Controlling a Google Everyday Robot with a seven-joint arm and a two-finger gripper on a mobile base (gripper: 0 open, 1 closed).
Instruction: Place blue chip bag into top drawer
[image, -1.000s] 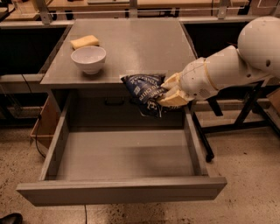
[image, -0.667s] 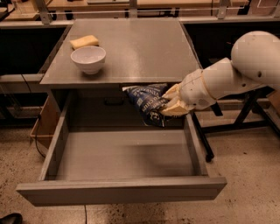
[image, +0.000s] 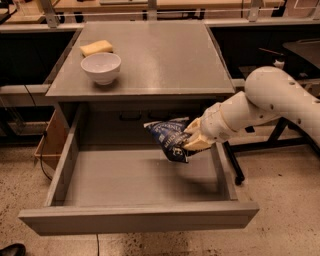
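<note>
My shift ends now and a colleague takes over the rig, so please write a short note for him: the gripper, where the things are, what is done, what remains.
Gripper: shut on the blue chip bag, just below the table's front edge.
Bag: held in the air over the right rear part of the top drawer; it does not seem to touch the drawer floor.
Done: drawer is open, bag is grasped and above it.
Left: lower the bag, release it inside, withdraw the arm.
The white bowl and yellow sponge on the table are not involved.
</note>
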